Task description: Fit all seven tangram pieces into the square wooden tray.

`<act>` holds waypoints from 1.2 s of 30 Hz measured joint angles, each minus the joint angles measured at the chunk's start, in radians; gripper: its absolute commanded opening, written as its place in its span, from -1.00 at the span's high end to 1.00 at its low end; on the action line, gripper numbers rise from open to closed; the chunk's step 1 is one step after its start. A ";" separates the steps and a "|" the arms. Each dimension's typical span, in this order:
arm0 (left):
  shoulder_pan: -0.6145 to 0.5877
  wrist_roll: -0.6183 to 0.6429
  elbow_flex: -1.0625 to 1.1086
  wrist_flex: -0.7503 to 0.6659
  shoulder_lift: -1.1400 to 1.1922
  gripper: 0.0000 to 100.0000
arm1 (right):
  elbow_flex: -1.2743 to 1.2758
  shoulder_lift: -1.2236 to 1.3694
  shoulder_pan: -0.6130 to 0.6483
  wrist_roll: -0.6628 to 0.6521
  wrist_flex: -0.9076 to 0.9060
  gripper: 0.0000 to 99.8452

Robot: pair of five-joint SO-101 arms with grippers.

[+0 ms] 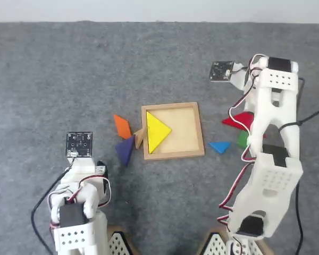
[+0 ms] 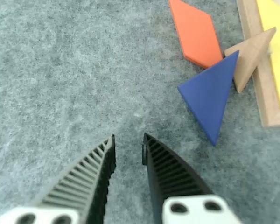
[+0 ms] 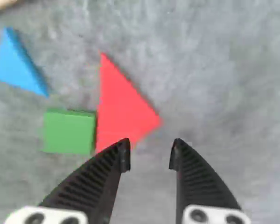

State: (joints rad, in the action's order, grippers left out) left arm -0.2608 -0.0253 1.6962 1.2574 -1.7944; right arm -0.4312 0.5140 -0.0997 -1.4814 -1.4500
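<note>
The square wooden tray (image 1: 200, 129) lies mid-table with a yellow triangle (image 1: 156, 132) in its left half. Left of the tray lie an orange parallelogram (image 1: 122, 126), a dark blue triangle (image 1: 125, 149) and a tan triangle (image 1: 139, 137) leaning on the tray's edge. Right of the tray are a light blue triangle (image 1: 219, 146), a green square (image 1: 242, 139) and a red triangle (image 1: 241, 120). My left gripper (image 2: 129, 142) is open over bare carpet, short of the dark blue triangle (image 2: 212, 94). My right gripper (image 3: 149, 151) is open just above the red triangle (image 3: 122, 113), beside the green square (image 3: 68, 131).
Grey carpet (image 1: 69, 79) covers the table. The right arm (image 1: 271, 138) stretches over the pieces right of the tray. The left arm's base (image 1: 80, 212) sits at the front left. Free carpet lies behind and in front of the tray.
</note>
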 measured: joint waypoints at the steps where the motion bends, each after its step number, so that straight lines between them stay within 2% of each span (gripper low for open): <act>1: 0.000 0.000 0.000 0.000 0.000 0.81 | -0.002 0.014 0.000 -0.011 0.006 0.48; 6: 0.000 0.000 0.000 0.000 0.000 0.81 | 0.000 0.064 0.000 -0.043 0.025 0.43; 11: 0.000 0.000 0.000 0.000 0.000 0.81 | 0.000 0.109 -0.003 -0.146 0.029 0.43; 15: 0.000 0.000 0.000 0.000 0.000 0.81 | 0.014 0.141 -0.006 -0.158 0.029 0.43; 27: 0.000 0.000 0.000 0.000 0.000 0.81 | 0.041 0.173 -0.006 -0.141 0.028 0.43; 36: 0.000 0.000 0.000 0.000 0.000 0.81 | 0.054 0.160 -0.006 -0.081 -0.057 0.43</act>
State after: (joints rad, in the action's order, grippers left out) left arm -0.2608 -0.0253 1.6962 1.2574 -1.7944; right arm -0.3775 0.6736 -0.1059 -1.5627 -1.5067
